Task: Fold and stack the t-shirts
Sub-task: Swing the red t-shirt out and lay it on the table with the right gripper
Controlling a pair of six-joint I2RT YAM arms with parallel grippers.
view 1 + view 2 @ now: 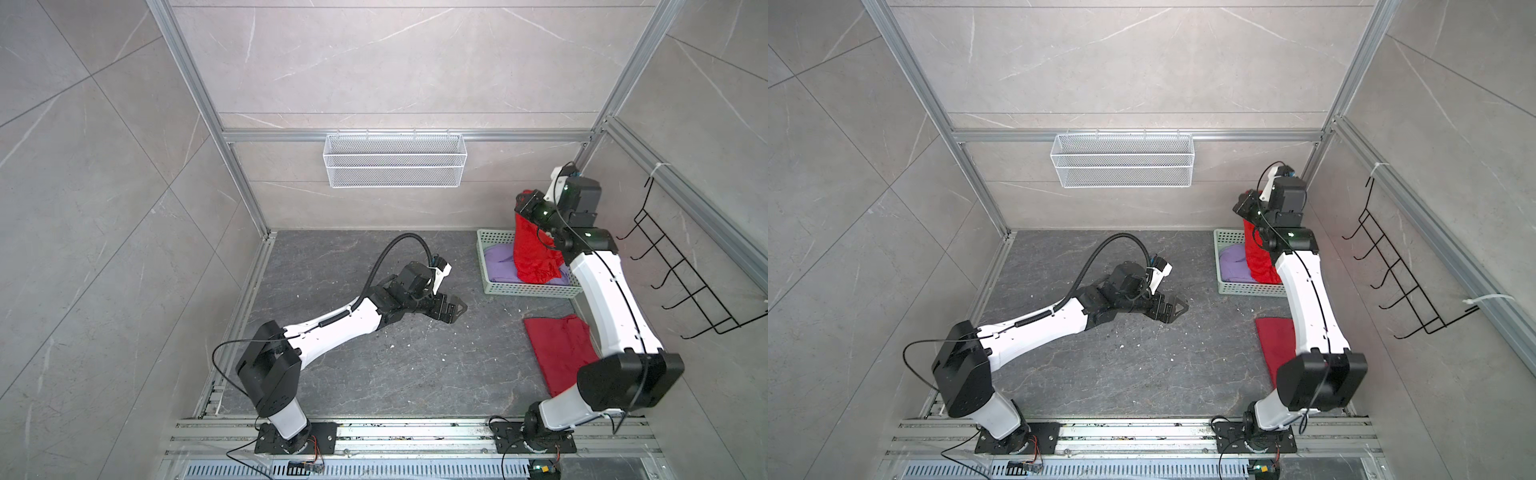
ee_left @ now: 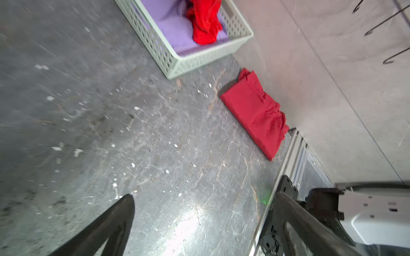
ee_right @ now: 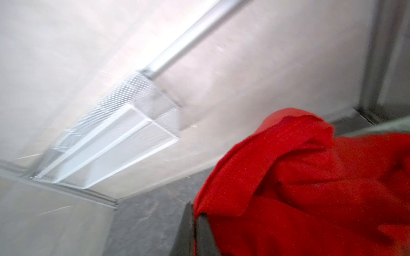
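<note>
Bright red t-shirt point(image 1: 532, 249) hanging limp from right tool point(image 1: 524, 204), clamped tight on its top bunch; lower end trailing into basket point(image 1: 532, 291) at far right corner of tabletop point(image 1: 374, 374), over lavender t-shirt point(image 1: 498, 262); darker red t-shirt point(image 1: 557, 349) folded by right edge; left tool point(image 1: 451, 311) gaping, empty, mid-tabletop; soft, light, floppy, likely to twist; probably best pinched at both shoulders for spreading.

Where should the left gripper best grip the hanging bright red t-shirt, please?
Probably the bright red t-shirt by its side edge above the basket rim, from the left: the right gripper pinches its top and it hangs straight, bottom bunched in the basket.
</note>
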